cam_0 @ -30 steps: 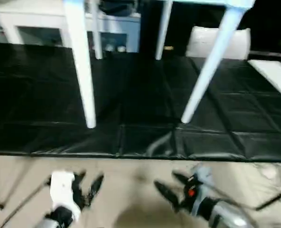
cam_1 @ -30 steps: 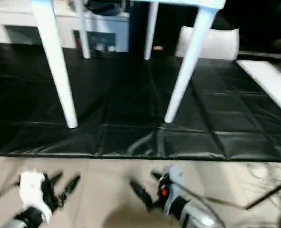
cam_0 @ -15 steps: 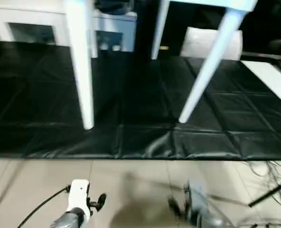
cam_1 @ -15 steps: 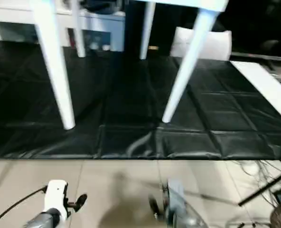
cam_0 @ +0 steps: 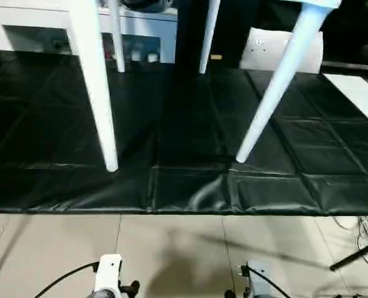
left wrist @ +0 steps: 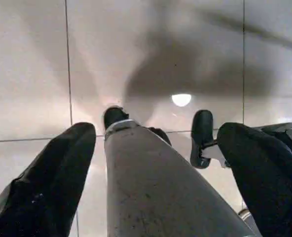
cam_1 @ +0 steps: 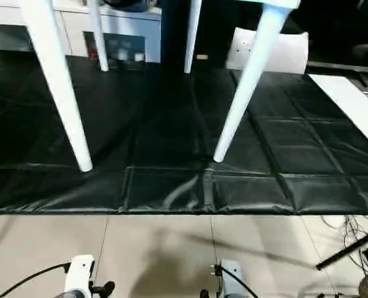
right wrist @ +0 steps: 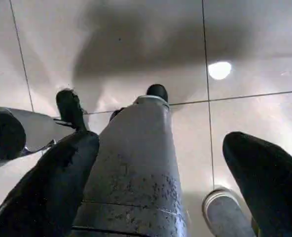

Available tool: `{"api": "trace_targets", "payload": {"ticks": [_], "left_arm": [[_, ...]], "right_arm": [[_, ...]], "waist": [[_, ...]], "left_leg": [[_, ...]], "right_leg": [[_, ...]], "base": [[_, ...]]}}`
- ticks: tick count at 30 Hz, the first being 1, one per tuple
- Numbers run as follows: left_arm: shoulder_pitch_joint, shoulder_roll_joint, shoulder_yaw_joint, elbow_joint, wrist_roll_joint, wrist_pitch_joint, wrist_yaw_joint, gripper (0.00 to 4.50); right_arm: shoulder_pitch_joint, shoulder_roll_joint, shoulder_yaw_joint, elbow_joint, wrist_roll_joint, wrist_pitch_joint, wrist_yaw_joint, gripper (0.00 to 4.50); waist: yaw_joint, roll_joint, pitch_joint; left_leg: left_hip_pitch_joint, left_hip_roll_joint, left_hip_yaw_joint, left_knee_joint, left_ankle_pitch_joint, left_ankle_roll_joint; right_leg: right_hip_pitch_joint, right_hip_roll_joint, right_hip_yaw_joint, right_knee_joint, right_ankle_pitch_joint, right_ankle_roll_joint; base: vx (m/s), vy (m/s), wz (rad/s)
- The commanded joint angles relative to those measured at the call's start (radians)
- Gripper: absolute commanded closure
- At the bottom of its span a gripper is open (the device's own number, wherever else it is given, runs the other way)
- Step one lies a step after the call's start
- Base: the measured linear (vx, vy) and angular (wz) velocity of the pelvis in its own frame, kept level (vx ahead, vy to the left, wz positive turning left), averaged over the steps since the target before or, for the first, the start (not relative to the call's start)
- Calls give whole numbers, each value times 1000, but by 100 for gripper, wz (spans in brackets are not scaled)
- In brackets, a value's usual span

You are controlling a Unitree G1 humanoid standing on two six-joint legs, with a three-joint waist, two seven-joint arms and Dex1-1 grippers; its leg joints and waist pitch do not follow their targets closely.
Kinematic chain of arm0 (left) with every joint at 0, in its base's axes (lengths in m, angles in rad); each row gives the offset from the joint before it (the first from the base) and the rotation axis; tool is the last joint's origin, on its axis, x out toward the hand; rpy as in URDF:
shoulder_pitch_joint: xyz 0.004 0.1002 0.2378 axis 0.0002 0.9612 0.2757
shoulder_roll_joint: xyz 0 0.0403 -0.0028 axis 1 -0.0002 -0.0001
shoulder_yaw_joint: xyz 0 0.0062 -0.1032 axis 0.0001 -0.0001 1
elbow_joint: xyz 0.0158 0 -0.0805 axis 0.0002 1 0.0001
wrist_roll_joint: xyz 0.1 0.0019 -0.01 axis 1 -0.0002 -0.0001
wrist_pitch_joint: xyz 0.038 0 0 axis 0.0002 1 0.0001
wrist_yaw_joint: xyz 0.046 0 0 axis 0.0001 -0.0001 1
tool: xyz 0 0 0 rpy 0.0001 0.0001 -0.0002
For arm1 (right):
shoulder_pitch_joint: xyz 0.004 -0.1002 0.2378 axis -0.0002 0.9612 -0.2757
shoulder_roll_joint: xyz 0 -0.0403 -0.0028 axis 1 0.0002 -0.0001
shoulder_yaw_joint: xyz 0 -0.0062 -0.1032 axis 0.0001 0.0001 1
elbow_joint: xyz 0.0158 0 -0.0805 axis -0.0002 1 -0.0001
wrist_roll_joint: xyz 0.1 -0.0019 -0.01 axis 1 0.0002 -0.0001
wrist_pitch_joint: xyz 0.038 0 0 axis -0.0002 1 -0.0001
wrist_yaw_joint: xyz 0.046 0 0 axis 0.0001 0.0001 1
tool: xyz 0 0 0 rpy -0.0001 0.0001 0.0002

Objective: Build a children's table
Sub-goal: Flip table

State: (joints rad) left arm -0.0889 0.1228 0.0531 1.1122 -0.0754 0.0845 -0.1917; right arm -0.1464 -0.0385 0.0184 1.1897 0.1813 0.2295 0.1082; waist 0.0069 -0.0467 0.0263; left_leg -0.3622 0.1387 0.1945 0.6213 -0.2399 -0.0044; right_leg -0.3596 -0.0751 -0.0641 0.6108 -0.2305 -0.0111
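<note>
The table (cam_0: 97, 93) stood upright on the black mat (cam_0: 184, 124) ahead of me, all four white legs planted: the two near legs came down to the mat's front part and the two far legs (cam_0: 206, 37) stood close to its back edge. Its top ran out past the upper edge of my head views, so I could not check the corner sockets. Both my arms hung low over the pale tiled floor (left wrist: 27, 59), well apart from the table. My left gripper (left wrist: 156, 163) had its two black fingers spread wide with nothing between them, and my right gripper (right wrist: 161, 168) was likewise spread wide and empty. I judged that the building step was finished and that I was at the stand-down stage. The next move, as I judged it, called for little: keep both arms clear of the legs so that nothing got knocked, or reach forward to test a leg if one looked loose.
</note>
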Motion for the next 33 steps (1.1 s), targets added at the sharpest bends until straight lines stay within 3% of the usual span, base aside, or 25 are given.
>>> {"api": "trace_targets", "payload": {"ticks": [1,4,6,13,16,20,24,33], "left_arm": [[1,-8,-1,10,-3,3,1,8],[1,-8,-1,10,-3,3,1,8],[1,-8,-1,10,-3,3,1,8],[1,-8,-1,10,-3,3,1,8],[1,-8,-1,10,-3,3,1,8],[1,-8,-1,10,-3,3,1,8],[1,-8,-1,10,-3,3,1,8],[1,-8,-1,10,-3,3,1,8]], "right_arm": [[7,-2,0,13,-7,5,2,0],[7,-2,0,13,-7,5,2,0],[7,-2,0,13,-7,5,2,0],[7,-2,0,13,-7,5,2,0],[7,-2,0,13,-7,5,2,0],[7,-2,0,13,-7,5,2,0],[7,-2,0,13,-7,5,2,0],[7,-2,0,13,-7,5,2,0]], "waist": [[2,14,-17],[-1,13,-11],[-1,13,-12],[-1,13,-19],[1,13,-24],[1,14,-20],[0,14,-15],[-1,14,-15]], "left_leg": [[18,124,-61,-111,-322,-38],[20,122,-68,-112,-403,-66],[22,121,-71,-112,-421,-71],[14,123,-64,-115,-324,-48],[10,123,-57,-111,-239,-12],[11,125,-56,-113,-272,-16],[14,126,-61,-116,-341,-45],[12,126,-62,-119,-339,-48]], "right_leg": [[11,-120,70,-83,-177,-248],[3,-124,74,-99,-320,-210],[-3,-125,77,-103,-360,-191],[4,-117,74,-86,-180,-227],[11,-117,71,-74,-57,-256],[9,-118,71,-79,-100,-258],[2,-121,75,-91,-211,-233],[0,-121,76,-92,-207,-225]], "base": [[0,0,0],[0,0,0],[0,0,0],[0,0,0],[0,0,0],[0,0,0],[0,0,0],[0,0,0]]}}
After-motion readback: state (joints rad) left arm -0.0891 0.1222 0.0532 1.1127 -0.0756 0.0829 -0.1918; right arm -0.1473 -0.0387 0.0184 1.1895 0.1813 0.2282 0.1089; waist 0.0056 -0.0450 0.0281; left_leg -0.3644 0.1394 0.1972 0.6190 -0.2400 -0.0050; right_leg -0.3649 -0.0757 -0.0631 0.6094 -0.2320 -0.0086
